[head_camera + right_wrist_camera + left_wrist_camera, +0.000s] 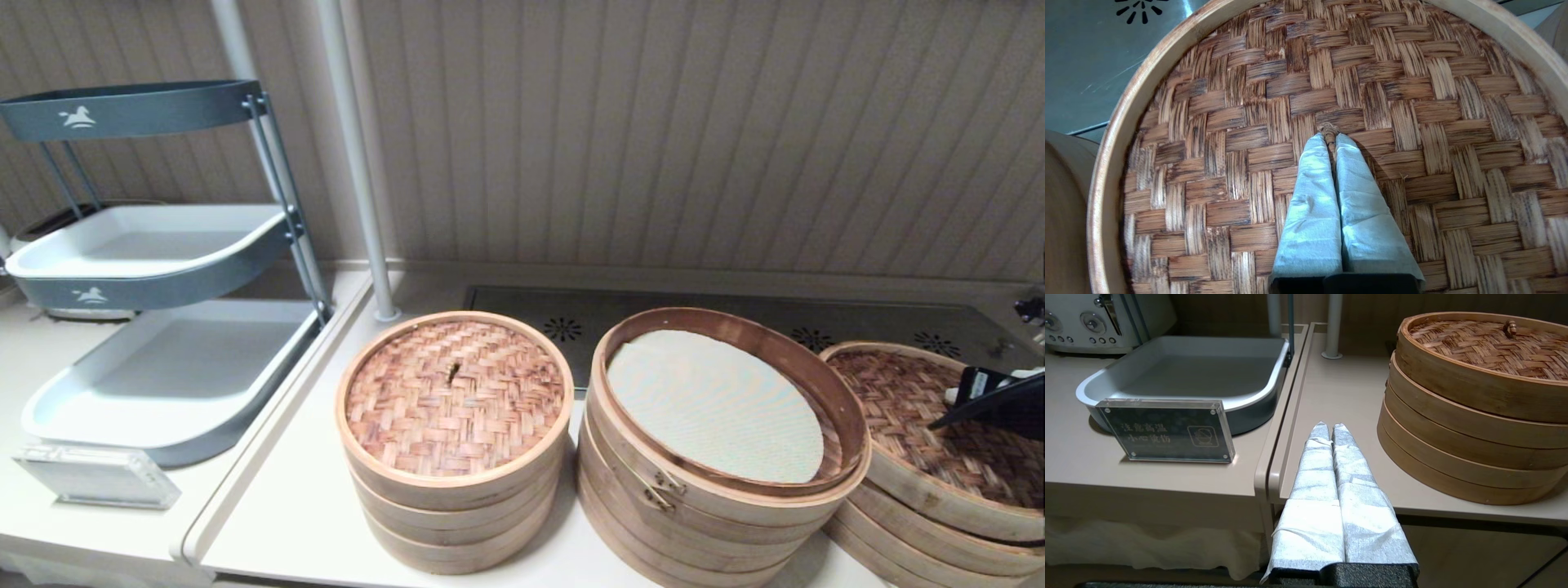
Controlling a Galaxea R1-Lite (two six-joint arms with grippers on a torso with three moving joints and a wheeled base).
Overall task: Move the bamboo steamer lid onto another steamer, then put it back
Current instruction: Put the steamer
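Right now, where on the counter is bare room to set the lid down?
Bare counter lies between the grey tray rack and the narrow steamer stack, where the left claw hangs shut. The right side is crowded: the clasped open steamer nearly touches the steamer under the bamboo steamer lid, which the right claw grips by the knot.

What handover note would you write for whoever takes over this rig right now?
Left claw: shut, empty, parked over the beige counter edge.
Right claw: shut on the centre knot of the large reddish-brown woven bamboo lid.
Done: lid sits on the wide, low pale bamboo stack; the tall clasped bamboo steamer stands open.
Left: return the lid there.
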